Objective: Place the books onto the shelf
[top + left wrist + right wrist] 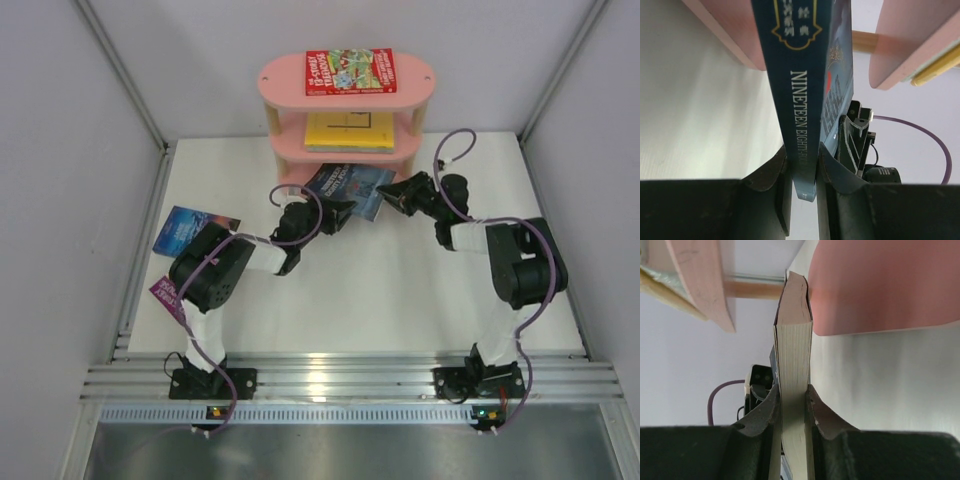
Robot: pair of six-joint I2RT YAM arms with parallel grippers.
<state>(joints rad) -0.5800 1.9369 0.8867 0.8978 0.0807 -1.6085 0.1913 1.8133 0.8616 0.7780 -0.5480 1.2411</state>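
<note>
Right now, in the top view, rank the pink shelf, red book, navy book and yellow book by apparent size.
1. pink shelf
2. red book and navy book: about alike; red sits nearer the camera, navy partly covered.
3. yellow book, partly hidden under the shelf's top.

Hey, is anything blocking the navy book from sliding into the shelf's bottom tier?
Nothing visible does. The left claw and right claw grip the navy book, its far end already between the pink boards of the shelf. A wooden post stands beside that end, not across it.
</note>
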